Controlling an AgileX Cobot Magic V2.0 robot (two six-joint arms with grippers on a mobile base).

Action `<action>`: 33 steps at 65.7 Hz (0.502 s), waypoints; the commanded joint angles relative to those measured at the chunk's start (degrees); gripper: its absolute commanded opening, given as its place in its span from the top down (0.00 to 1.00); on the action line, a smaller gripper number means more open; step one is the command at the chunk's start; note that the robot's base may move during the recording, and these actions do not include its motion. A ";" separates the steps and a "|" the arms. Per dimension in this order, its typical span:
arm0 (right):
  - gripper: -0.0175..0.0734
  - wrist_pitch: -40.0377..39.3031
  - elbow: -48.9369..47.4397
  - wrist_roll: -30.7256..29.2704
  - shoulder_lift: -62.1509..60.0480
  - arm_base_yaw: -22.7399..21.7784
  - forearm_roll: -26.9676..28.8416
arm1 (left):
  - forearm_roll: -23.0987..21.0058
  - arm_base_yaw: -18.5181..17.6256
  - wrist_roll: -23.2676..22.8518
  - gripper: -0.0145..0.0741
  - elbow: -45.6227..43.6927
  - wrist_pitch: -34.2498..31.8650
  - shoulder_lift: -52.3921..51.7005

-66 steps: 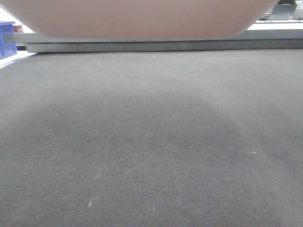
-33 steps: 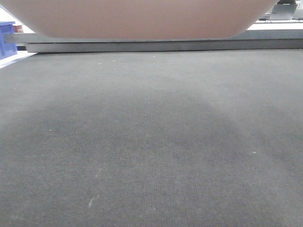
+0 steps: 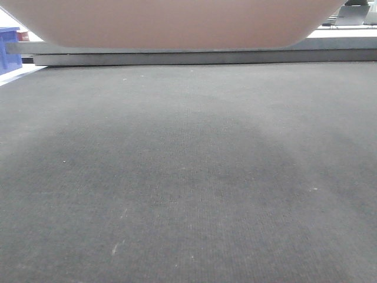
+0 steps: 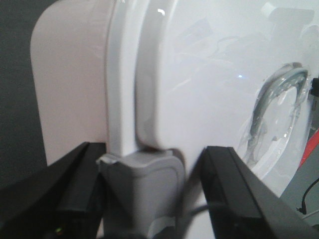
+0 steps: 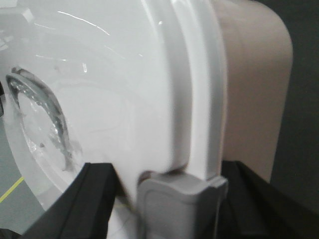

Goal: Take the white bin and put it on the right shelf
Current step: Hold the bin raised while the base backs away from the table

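Note:
The white bin (image 3: 177, 23) hangs above a dark surface (image 3: 188, 177); only its pinkish underside shows in the front view. In the left wrist view its glossy lid (image 4: 199, 89) fills the frame. My left gripper (image 4: 154, 167) is shut on the bin's end, its black fingers straddling a grey latch (image 4: 142, 189). My right gripper (image 5: 172, 186) is shut the same way on the opposite end of the bin (image 5: 99, 89), around its grey latch (image 5: 179, 204). A grey metal rail (image 3: 206, 56) runs behind; I cannot tell whether it belongs to the right shelf.
A blue bin (image 3: 9, 50) stands at the far left beyond the dark surface. A small red object (image 3: 22, 36) sits next to it. The bin's shadow darkens the middle of the surface.
The specks on the dark surface shift very slightly, so the view has crept a little. The bin keeps its place at the top of the front view.

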 commanded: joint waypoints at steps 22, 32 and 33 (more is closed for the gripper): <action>0.30 12.72 -2.22 -0.16 -1.19 1.47 15.52 | -13.55 -1.75 0.94 0.56 -2.07 6.59 -0.98; 0.30 12.72 -2.22 -0.16 -1.19 1.47 15.52 | -13.55 -1.75 0.94 0.56 -2.07 6.59 -0.98; 0.30 12.72 -2.22 -0.16 -1.19 1.47 15.52 | -13.55 -1.75 0.94 0.56 -2.07 6.59 -0.98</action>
